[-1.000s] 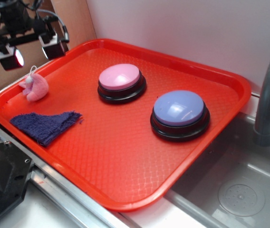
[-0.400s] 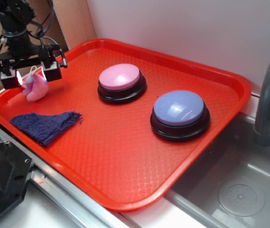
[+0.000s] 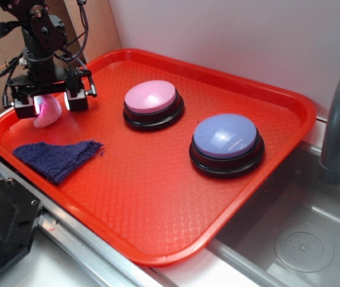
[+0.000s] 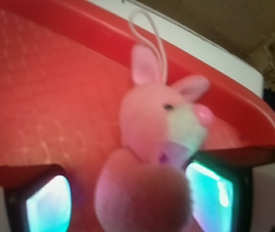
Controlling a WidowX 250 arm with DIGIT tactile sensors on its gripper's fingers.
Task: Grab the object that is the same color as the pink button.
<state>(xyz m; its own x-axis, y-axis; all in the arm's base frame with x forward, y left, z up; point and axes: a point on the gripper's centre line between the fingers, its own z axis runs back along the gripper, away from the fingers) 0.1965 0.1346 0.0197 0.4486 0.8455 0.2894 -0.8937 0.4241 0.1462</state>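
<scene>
Wrist view, my claw [image 4: 128, 198] open around the pink toy [image 4: 157, 145], fingers [image 4: 45, 203] either side, not clamped, tray [image 3: 158, 197] beneath, pink button [image 3: 152, 101] mid-frame in exterior.

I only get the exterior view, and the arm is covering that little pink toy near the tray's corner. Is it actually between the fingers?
Observer: Yes. In the wrist view the pink toy sits between the two fingers, with its body level with the pads.
Operator: Are both pads touching it?
Observer: The pad on the image's right side looks pressed against it. The other pad shows a narrow gap, so the grip is not closed.
Operator: How is the toy lying?
Observer: It is a bunny. Its ears and white string loop point toward the tray rim.
</scene>
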